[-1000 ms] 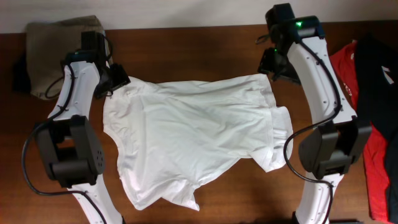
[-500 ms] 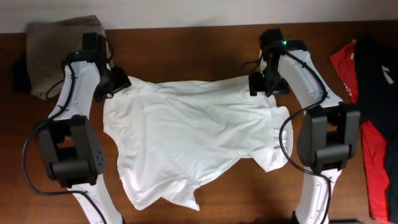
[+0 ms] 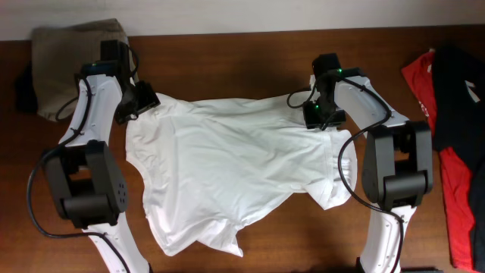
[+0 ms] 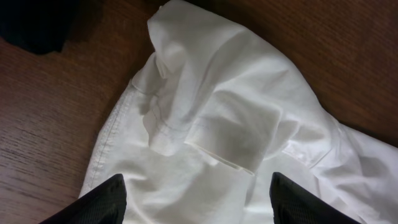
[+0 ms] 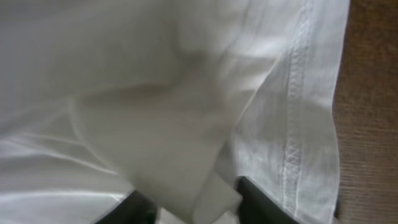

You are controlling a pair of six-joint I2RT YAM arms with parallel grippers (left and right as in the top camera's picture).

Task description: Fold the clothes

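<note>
A white shirt [image 3: 235,167] lies spread and wrinkled on the brown table [image 3: 227,61]. My left gripper [image 3: 144,102] is at the shirt's far left corner. In the left wrist view the gripper [image 4: 205,205] is open, its fingertips [image 4: 112,200] wide apart over the shirt's folded cloth [image 4: 236,124]. My right gripper [image 3: 317,117] sits on the shirt's far right part. In the right wrist view the gripper [image 5: 199,208] is closing on a fold of the shirt [image 5: 124,93], beside its stitched hem [image 5: 295,124].
A beige cloth [image 3: 76,45] lies bunched at the far left corner. Red and black clothes [image 3: 455,114] lie at the right edge. A dark garment [image 4: 31,22] shows at the top left of the left wrist view.
My right arm has swung left and down from beyond the shirt's far right corner onto the shirt. The left arm and the shirt have stayed put.
</note>
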